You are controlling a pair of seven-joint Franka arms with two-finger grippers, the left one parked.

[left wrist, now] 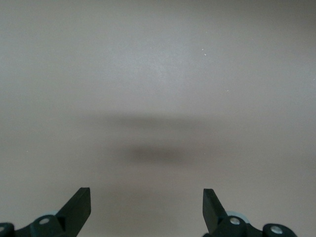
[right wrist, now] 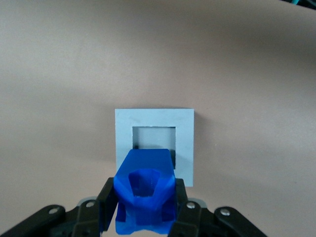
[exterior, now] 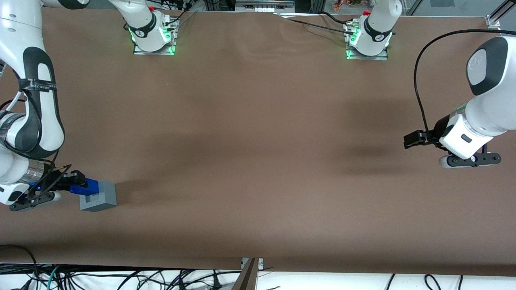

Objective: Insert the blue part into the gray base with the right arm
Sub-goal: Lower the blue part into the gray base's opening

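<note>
The gray base (exterior: pixel 98 197) stands on the brown table near the working arm's end, close to the front camera. Its square recess (right wrist: pixel 153 138) faces up and shows open in the right wrist view. My right gripper (exterior: pixel 77 186) is shut on the blue part (exterior: pixel 88 186), both black fingers pressed against its sides. The blue part (right wrist: pixel 145 190) hangs just above the base (right wrist: pixel 183 148), over the edge nearest the arm, and overlaps the rim of the recess without sitting in it.
The two arm mounts (exterior: pixel 153 38) (exterior: pixel 367 40) with green lights stand at the table's edge farthest from the front camera. Brown table cover (exterior: pixel 258 141) stretches toward the parked arm's end. Cables (exterior: pixel 121 278) lie below the near table edge.
</note>
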